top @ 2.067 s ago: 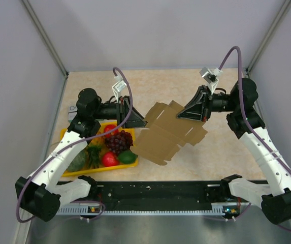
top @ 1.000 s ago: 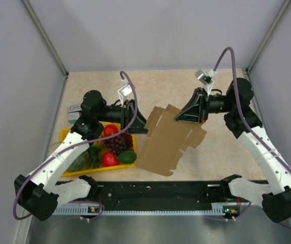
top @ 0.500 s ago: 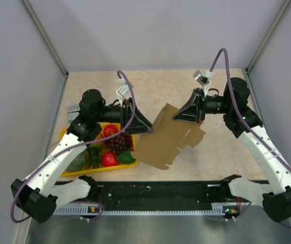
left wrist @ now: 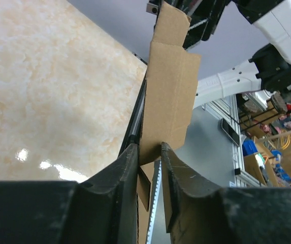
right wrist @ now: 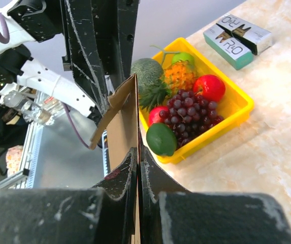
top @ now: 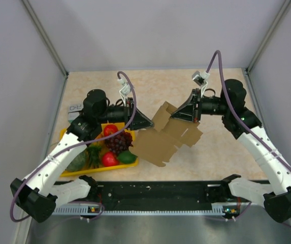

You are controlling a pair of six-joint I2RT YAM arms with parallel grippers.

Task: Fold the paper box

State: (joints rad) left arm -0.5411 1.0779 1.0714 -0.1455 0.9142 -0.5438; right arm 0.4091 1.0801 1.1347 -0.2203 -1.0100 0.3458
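Observation:
The paper box (top: pixel 166 138) is a flat brown die-cut sheet held tilted above the table between both arms. My right gripper (top: pixel 174 116) is shut on the sheet's far upper edge; in the right wrist view the cardboard (right wrist: pixel 122 129) stands edge-on in the pinched jaws of that gripper (right wrist: pixel 137 152). My left gripper (top: pixel 148 123) reaches the sheet's left edge. The left wrist view shows a flap of the box (left wrist: pixel 168 96) rising from between the narrowly spaced fingers of this gripper (left wrist: pixel 149 148), with cardboard against both of them.
A yellow tray (top: pixel 65 134) of toy fruit, also seen in the right wrist view (right wrist: pixel 239 109), lies just left of the sheet. A green-and-white carton (top: pixel 74 109) lies behind it. The arms' black base rail (top: pixel 155 193) runs along the near edge.
Both grippers have drawn closer together and the sheet has bent up between them. The left jaws narrowed slightly around the flap. The right grip has stayed the same.

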